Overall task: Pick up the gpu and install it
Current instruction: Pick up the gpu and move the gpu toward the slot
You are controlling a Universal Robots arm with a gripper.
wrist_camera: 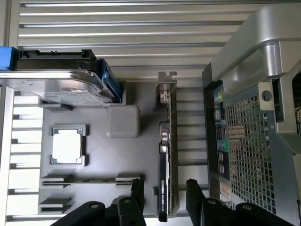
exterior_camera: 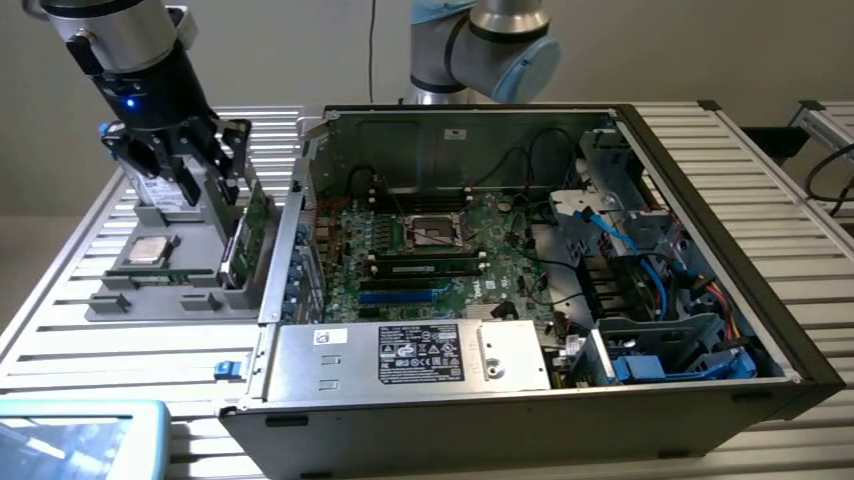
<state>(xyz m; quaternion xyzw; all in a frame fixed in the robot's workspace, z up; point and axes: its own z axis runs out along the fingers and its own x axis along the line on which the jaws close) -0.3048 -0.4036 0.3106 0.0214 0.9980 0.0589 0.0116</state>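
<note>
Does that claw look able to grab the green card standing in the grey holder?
Probably yes. The claw is open, a finger on either side of the card standing on edge in the holder. Nothing sits between them, though the computer case is close.

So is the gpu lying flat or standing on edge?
On edge: the gpu stands slotted in the tray, between the open fingers.

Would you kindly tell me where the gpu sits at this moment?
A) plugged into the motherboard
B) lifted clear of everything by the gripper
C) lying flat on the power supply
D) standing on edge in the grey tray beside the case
D: the gpu stands on edge in a slot of the grey tray next to the case, and the open gripper is lined up over it without gripping it.
</note>
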